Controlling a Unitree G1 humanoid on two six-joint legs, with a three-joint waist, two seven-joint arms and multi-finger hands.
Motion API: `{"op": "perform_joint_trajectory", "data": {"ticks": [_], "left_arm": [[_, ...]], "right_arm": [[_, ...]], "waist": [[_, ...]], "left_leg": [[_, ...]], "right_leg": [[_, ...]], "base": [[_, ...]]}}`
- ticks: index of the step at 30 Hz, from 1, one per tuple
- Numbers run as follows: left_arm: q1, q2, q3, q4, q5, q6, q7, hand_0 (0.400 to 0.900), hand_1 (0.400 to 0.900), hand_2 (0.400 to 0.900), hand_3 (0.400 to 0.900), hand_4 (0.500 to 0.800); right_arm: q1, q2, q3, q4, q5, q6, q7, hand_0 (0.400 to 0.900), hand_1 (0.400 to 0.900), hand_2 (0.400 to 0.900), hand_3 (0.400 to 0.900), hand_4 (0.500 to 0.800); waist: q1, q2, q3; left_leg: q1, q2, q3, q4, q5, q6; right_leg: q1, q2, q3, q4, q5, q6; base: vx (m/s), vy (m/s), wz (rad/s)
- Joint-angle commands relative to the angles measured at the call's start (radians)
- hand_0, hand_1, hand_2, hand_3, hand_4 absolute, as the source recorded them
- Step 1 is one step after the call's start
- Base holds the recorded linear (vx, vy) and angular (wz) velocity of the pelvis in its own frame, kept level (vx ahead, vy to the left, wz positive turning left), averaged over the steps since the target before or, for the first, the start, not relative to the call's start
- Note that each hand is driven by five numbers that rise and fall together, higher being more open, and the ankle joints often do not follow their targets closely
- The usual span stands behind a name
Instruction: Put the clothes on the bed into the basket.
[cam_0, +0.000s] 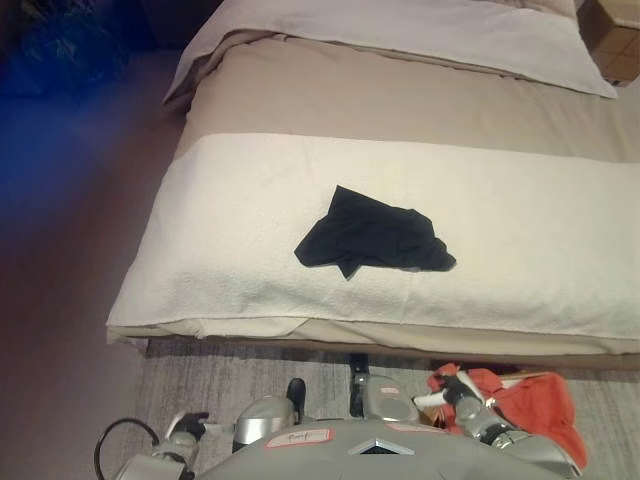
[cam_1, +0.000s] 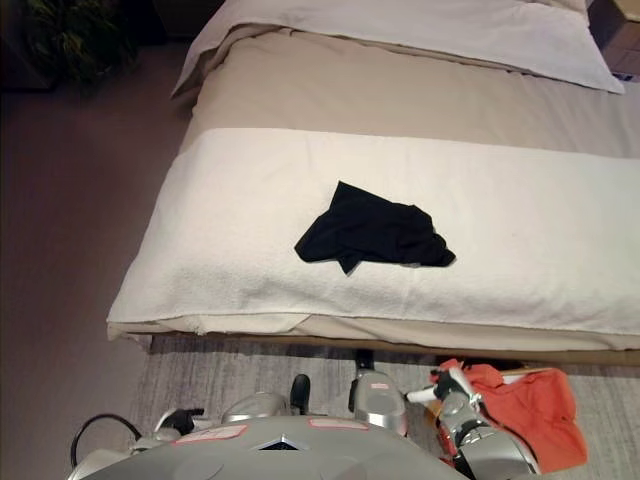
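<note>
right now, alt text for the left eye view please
A black garment lies crumpled on the white blanket across a bed. At the bottom right, the right hand is by an orange cloth on the floor; the left hand shows at lower left.

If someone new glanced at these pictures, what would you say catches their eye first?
A crumpled black garment lies alone on the white blanket across the foot of the bed. Low at the right, on the floor by the bed, an orange-red garment lies heaped beside the robot's right hand, seemingly over the basket, which hardly shows.
</note>
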Motion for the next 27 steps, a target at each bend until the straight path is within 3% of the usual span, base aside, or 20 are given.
{"op": "perform_joint_trajectory", "data": {"ticks": [1, 6, 11, 12, 27], "left_arm": [[-0.058, -0.012, 0.015, 0.015, 0.016, -0.013, 0.048, 0.9, 0.9, 0.9, 0.9, 0.8], [-0.082, -0.024, -0.052, 0.0, -0.022, -0.013, 0.073, 0.9, 0.9, 0.9, 0.9, 0.8], [-0.114, -0.041, -0.087, 0.007, -0.062, -0.019, 0.093, 0.9, 0.9, 0.9, 0.9, 0.8], [-0.121, -0.049, -0.107, 0.004, -0.071, -0.012, 0.085, 0.9, 0.9, 0.9, 0.9, 0.8], [-0.114, -0.012, -0.127, -0.054, -0.162, -0.018, 0.061, 0.9, 0.9, 0.9, 0.9, 0.8]], "right_arm": [[-0.247, -0.226, 0.093, -0.149, -0.131, -0.023, -0.108, 0.9, 0.9, 0.9, 0.9, 0.8], [-0.563, -0.304, 0.271, -0.121, -0.273, 0.018, -0.139, 0.9, 0.9, 0.9, 0.9, 0.8], [-0.792, -0.283, 0.405, -0.051, -0.318, 0.042, -0.129, 0.9, 0.9, 0.9, 0.9, 0.8], [-0.887, -0.241, 0.448, 0.032, -0.338, 0.078, -0.132, 0.9, 0.9, 0.9, 0.9, 0.8], [-1.087, -0.175, 0.552, 0.137, -0.35, 0.085, -0.109, 0.9, 0.9, 0.9, 0.9, 0.8]], "waist": [[0.023, 0.047, 0.055], [0.049, 0.076, 0.104], [0.058, 0.081, 0.145], [0.068, 0.081, 0.162], [0.132, 0.098, 0.27]], "left_leg": [[-0.117, 0.064, 0.025, -0.01, 0.07, -0.073], [-0.212, 0.071, 0.008, -0.01, 0.106, -0.09], [-0.266, 0.071, -0.002, -0.01, 0.129, -0.092], [-0.28, 0.07, -0.01, -0.01, 0.135, -0.093], [-0.381, 0.06, -0.068, -0.006, 0.173, -0.098]], "right_leg": [[-0.004, 0.014, 0.003, 0.012, -0.017, 0.028], [-0.079, 0.01, -0.011, 0.039, -0.023, 0.017], [-0.129, 0.008, -0.015, 0.065, -0.026, 0.011], [-0.14, 0.008, -0.017, 0.073, -0.028, 0.008], [-0.218, 0.0, -0.038, 0.1, -0.021, 0.003]], "base": [[-0.08, -0.062, 0.11], [-0.07, -0.02, 0.12], [-0.05, -0.004, 0.05], [-0.05, -0.014, 0.14], [-0.04, -0.006, 0.12]]}}
